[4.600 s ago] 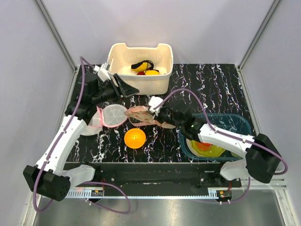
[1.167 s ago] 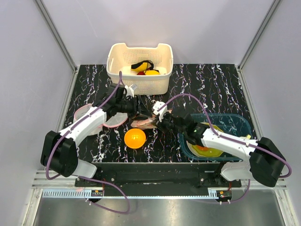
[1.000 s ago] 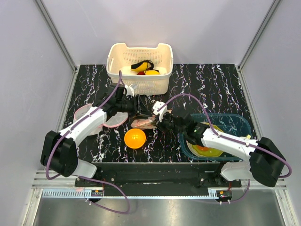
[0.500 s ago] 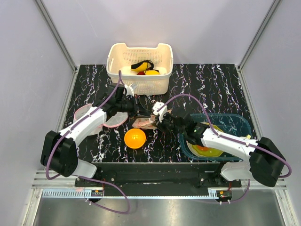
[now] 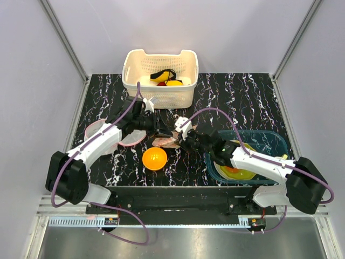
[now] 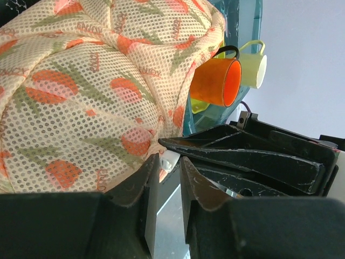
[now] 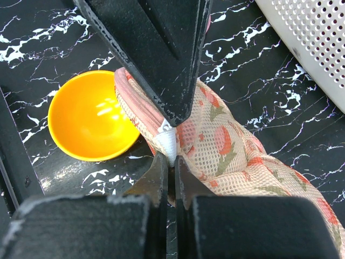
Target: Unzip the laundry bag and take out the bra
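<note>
The laundry bag (image 5: 165, 141), cream mesh with red-pink flowers, lies bunched between my two grippers at the table's middle. It fills the left wrist view (image 6: 81, 91) and shows in the right wrist view (image 7: 232, 145). My right gripper (image 5: 179, 142) is shut on the white fabric tab at the bag's zipper end (image 7: 168, 144). My left gripper (image 5: 160, 133) comes from the far side, its tips still closing on the small white zipper pull (image 6: 168, 159) right above that tab. The pink zipper (image 7: 137, 102) looks closed. The bra is hidden.
An orange bowl (image 5: 154, 158) sits just in front of the bag. A white mesh round item with pink trim (image 5: 128, 131) lies left under my left arm. A white basket (image 5: 160, 94) with yellow items stands behind. A teal bin (image 5: 272, 138) holds cups at right.
Since 4.6 s ago my left arm swung from the back left to the bag's end, and the bag bunched up. Over the last second almost nothing has moved.
</note>
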Tool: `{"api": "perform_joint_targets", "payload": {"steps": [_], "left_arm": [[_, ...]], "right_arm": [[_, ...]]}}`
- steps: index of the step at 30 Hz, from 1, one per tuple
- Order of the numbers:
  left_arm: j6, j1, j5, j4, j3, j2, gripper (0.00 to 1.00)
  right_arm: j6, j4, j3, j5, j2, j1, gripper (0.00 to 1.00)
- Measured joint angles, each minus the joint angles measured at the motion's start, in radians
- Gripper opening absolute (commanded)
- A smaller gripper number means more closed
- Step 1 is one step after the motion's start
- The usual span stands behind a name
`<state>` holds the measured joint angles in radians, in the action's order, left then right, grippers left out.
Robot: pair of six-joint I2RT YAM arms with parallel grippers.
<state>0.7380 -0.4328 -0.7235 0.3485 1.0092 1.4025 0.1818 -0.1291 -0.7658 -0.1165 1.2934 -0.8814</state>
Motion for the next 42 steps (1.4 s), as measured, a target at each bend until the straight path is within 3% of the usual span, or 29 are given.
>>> {"api": "perform_joint_targets", "payload": {"steps": [6,11,22,33,42], "left_arm": [[0.003,-0.001,-0.006,-0.006,-0.014,-0.002,0.16],[0.005,-0.003,-0.006,-0.009,-0.017,-0.002,0.0],[0.024,0.002,0.042,-0.014,-0.037,-0.048,0.0],[0.029,0.139,0.112,0.03,-0.083,-0.225,0.0],[0.013,0.219,0.157,0.101,-0.08,-0.302,0.0]], "right_arm": [[0.0,0.001,0.0,0.0,0.0,0.0,0.0],[0.0,0.001,0.0,0.0,0.0,0.0,0.0],[-0.004,-0.009,0.0,0.012,0.003,0.0,0.0],[-0.158,-0.061,0.027,0.129,-0.114,0.003,0.0],[-0.313,-0.367,0.205,0.076,-0.259,0.007,0.0]]}}
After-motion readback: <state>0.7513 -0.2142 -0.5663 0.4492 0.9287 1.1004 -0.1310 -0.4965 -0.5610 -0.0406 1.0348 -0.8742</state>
